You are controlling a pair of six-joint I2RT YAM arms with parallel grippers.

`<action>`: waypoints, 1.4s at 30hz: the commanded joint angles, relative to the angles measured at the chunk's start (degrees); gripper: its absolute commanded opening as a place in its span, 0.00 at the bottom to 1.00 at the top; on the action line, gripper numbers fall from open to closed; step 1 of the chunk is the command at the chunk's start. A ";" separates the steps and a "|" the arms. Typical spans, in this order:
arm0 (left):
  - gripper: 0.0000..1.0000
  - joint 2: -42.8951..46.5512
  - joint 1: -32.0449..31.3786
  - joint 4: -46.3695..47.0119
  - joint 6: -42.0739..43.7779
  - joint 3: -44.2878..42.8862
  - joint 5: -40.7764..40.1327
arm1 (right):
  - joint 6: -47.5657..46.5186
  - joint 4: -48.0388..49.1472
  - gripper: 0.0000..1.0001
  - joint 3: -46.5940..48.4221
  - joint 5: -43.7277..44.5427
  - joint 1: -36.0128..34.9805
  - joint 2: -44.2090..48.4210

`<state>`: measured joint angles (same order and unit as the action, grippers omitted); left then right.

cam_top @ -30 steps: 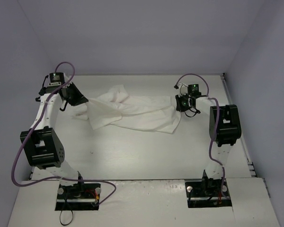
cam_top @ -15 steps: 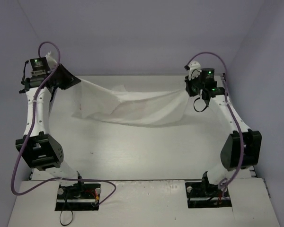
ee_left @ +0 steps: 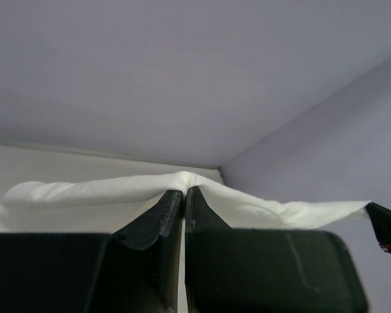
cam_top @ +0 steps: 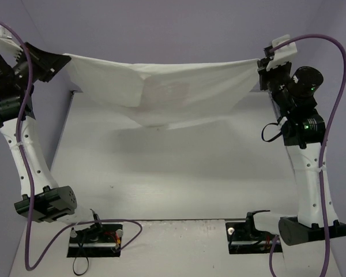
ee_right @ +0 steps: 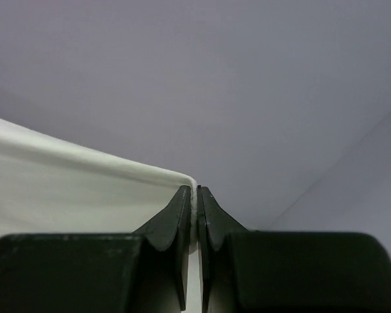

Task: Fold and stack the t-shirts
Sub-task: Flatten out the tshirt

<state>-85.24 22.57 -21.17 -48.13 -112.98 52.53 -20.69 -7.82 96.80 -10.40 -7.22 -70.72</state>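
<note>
A white t-shirt (cam_top: 161, 89) hangs stretched in the air between my two grippers, high above the table, sagging in the middle. My left gripper (cam_top: 62, 59) is shut on its left edge. In the left wrist view the cloth (ee_left: 104, 190) drapes over the closed gripper (ee_left: 184, 192). My right gripper (cam_top: 260, 64) is shut on the shirt's right edge. In the right wrist view the cloth (ee_right: 72, 189) runs leftward from the closed gripper (ee_right: 196, 190). Only one shirt is in view.
The white table (cam_top: 173, 173) lies below the hanging shirt, walled by lavender panels at the back and sides. Both arm bases (cam_top: 95, 235) sit at the near edge, with purple cables looping beside each arm.
Both arms have risen and spread apart, lifting the shirt off the table. It went from a crumpled heap to a sheet stretched taut in the air.
</note>
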 commanded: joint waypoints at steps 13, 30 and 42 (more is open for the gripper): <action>0.00 5.90 -0.27 28.55 -16.26 -5.28 1.37 | -7.90 3.25 0.00 13.83 2.46 0.12 0.13; 0.00 -17.85 -5.02 19.26 -12.86 -27.68 -2.36 | -9.68 7.24 0.00 30.89 0.13 0.01 -25.00; 0.00 -34.34 -7.10 30.57 -20.24 -46.97 -5.30 | -10.72 22.06 0.00 44.29 2.92 0.19 -37.27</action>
<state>-125.51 15.22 -2.19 -66.27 -154.93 49.41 -30.30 -0.88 137.09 -9.41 -7.22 -110.98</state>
